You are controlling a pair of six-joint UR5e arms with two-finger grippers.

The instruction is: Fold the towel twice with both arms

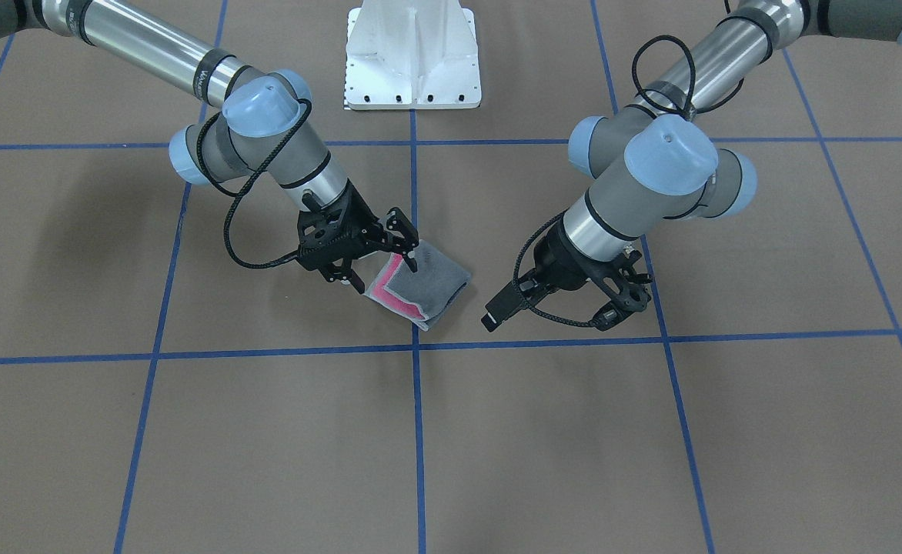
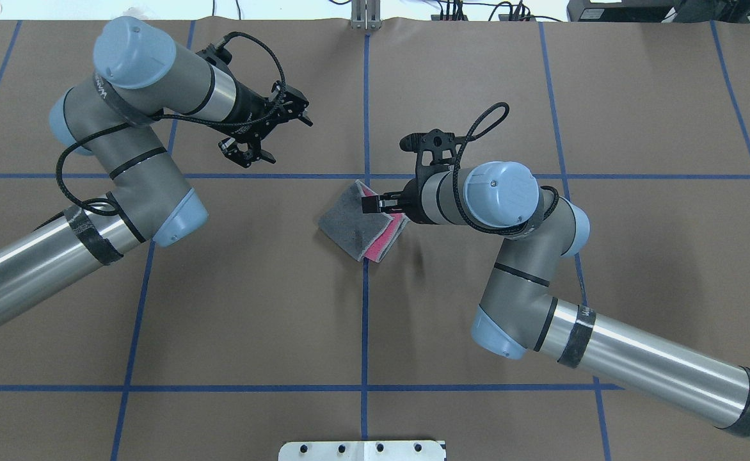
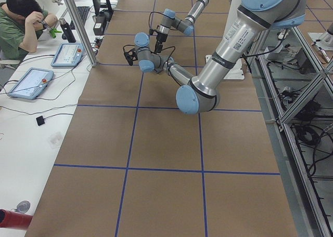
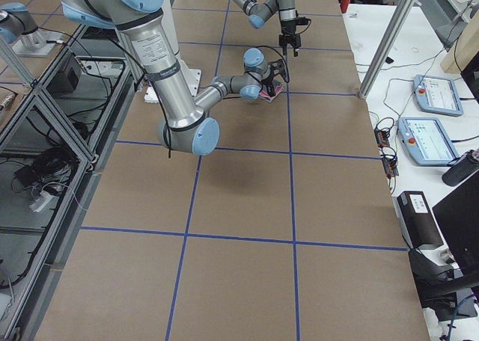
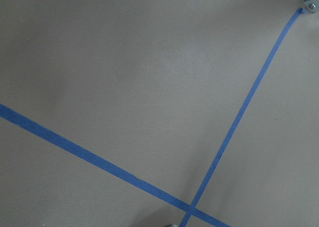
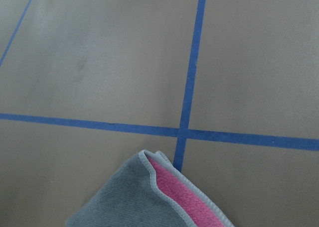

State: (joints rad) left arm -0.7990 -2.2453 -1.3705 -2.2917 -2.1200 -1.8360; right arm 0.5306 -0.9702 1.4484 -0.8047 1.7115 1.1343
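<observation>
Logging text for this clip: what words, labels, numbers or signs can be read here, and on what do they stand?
None reads in full.
Right arm, black band: white lettering, too blurred to read.
Left arm, black band: white lettering, too blurred to read.
Left arm, side view, printed strip on the tube: too small to read.
Tablets, screens: too small to read.

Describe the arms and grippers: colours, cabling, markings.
The left arm and right arm are silver and grey tubes with light-blue joint caps and black bands, lettering unreadable. The left gripper and right gripper are black, two-fingered. A braided black cable loops to each wrist.
</observation>
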